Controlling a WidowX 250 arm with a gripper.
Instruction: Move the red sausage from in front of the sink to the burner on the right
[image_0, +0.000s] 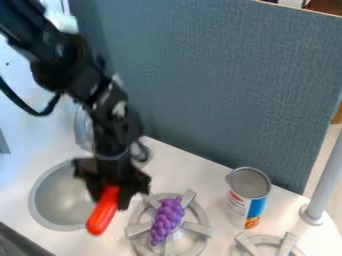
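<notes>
Jaws (112, 199) pinching 1 red obj. (101, 215) nr 1 sink (57, 200), 2 burners (138, 229), 1 grape bunch (166, 220) & 1 can (248, 199).

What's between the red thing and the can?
Purple grapes lie there on a round burner, between the red thing in the pincer and the can. The camera view shows that.

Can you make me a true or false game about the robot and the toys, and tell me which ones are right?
1. The jaws hold a long red thing. True.
2. The purple grapes are inside the can. False: they lie on a burner.
3. The can stands upright. True.
4. The can is between the sink and the grapes. False: the grapes are between the sink and the can.
5. The sink is square. False: it is round.
</notes>
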